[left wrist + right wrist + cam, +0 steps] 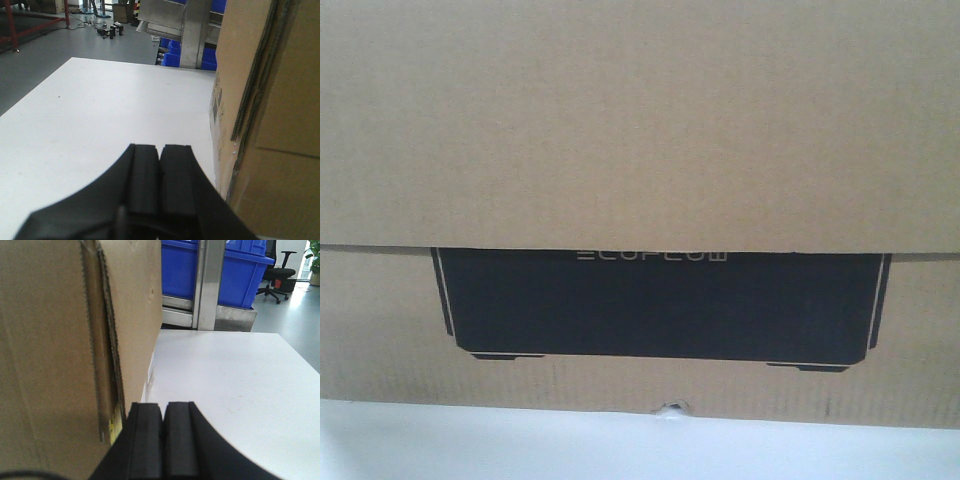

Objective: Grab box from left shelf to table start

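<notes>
Your left gripper sits nearest its wrist camera: two matte black rubbery fingers pressed flat together, nothing between them. Just to their right stands the box, brown corrugated cardboard, its layered flap edges running up the side. Whether the fingers touch the cardboard, you cannot tell. Under and ahead of them spreads the table, smooth white, faintly speckled. Beyond its far edge a brushed-metal post and ledge rise, with blue bins behind them and grey floor to the left of the tips.

Your right gripper looks the same: black fingers closed against each other, holding nothing. Here the box is immediately left of the tips, raw fluted edge and a folded flap showing, a small yellow label low on that edge. White tabletop runs ahead and right of the fingers. Past it stand a shiny metal upright and a big blue plastic crate, with a black office chair far off to the right.

Only the front view gives you the printed face: the box fills the frame, a top flap overhanging a wide black panel with thin pale outline and pale ECOFLOW lettering. The bottom edge rests on the white surface, with a small nick in the cardboard there. No fingers show in that view.
</notes>
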Robot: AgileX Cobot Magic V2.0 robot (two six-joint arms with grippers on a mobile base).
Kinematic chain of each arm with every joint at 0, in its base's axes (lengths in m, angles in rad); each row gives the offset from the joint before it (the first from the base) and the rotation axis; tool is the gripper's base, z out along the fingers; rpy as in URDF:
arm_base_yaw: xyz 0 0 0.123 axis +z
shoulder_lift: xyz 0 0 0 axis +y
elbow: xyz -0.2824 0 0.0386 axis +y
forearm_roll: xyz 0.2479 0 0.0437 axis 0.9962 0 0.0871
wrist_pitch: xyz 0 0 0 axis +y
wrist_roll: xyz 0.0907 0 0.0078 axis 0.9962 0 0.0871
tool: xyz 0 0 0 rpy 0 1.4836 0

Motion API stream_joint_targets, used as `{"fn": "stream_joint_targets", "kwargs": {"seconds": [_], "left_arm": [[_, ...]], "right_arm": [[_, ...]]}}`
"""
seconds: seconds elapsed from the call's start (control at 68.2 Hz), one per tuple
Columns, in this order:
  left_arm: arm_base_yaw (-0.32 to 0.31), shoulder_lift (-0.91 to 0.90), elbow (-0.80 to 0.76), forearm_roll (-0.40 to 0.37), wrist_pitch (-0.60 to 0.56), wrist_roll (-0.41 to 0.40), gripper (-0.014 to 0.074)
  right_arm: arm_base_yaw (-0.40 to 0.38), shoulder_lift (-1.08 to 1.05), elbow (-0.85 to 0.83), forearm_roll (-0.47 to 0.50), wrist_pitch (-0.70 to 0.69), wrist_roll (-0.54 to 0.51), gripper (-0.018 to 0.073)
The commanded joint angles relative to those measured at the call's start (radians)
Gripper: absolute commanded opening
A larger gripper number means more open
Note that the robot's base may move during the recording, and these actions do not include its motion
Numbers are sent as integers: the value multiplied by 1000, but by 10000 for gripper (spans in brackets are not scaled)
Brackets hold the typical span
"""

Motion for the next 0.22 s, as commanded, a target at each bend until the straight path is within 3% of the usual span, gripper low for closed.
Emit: {"fn": "stream_joint_targets", "kwargs": {"seconds": [0.0,0.205], "left_arm": [[-1,-14,-3,-8,-94,3,-99],[-1,-14,-3,-8,-94,3,-99]], "right_arm": [[-4,-9,4,4,-97,-3,51],[-4,-9,4,4,-97,-3,51]]}}
